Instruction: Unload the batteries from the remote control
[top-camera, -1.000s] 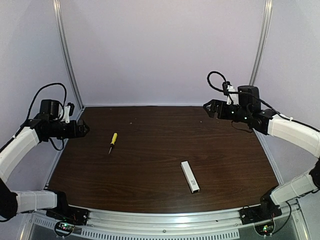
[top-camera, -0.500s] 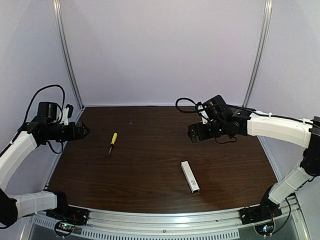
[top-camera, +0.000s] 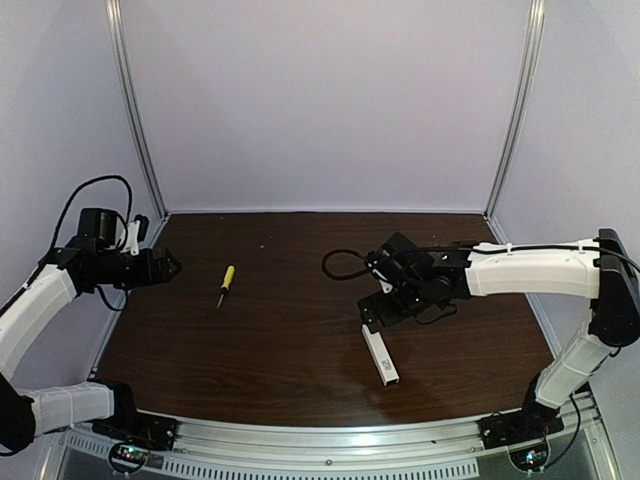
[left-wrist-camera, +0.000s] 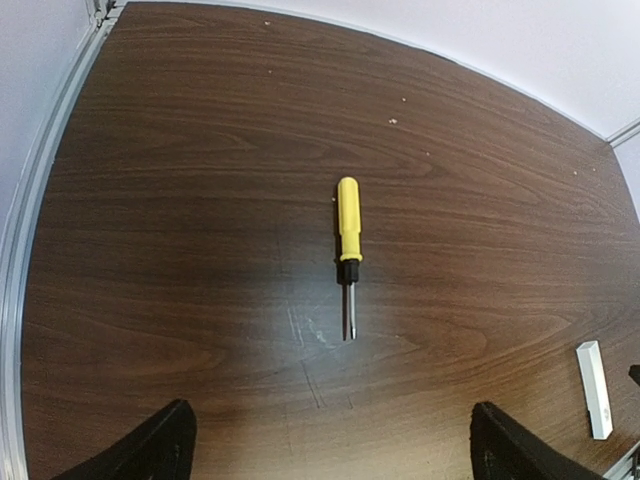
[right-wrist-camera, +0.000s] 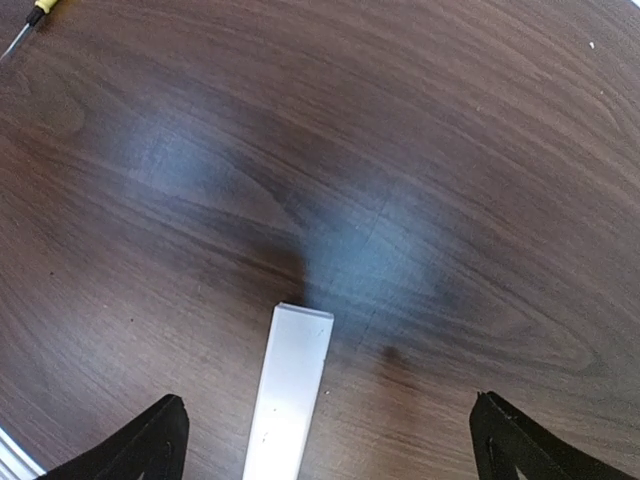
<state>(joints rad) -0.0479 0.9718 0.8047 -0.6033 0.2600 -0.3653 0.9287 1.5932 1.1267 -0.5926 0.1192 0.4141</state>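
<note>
Dark wood-grain counter (top-camera: 300, 330) is carrying a white remote control (top-camera: 379, 353) directly beneath the right gripper (top-camera: 372, 312), whose fingers (right-wrist-camera: 160, 440) are spread wide apart with the remote's end sitting between them, untouched. Off to its far left, a yellow-handled screwdriver (top-camera: 227, 282) is lying ahead of the left gripper (top-camera: 168, 265), also spread open and holding nothing. No batteries are showing. Judging the step as the first grasp, lowering squarely over the remote's narrow sides looks wisest, closing gently so it isn't skidding away.

Yellow-handled screwdriver (left-wrist-camera: 347, 244) on wooden table (left-wrist-camera: 180, 200)
</note>
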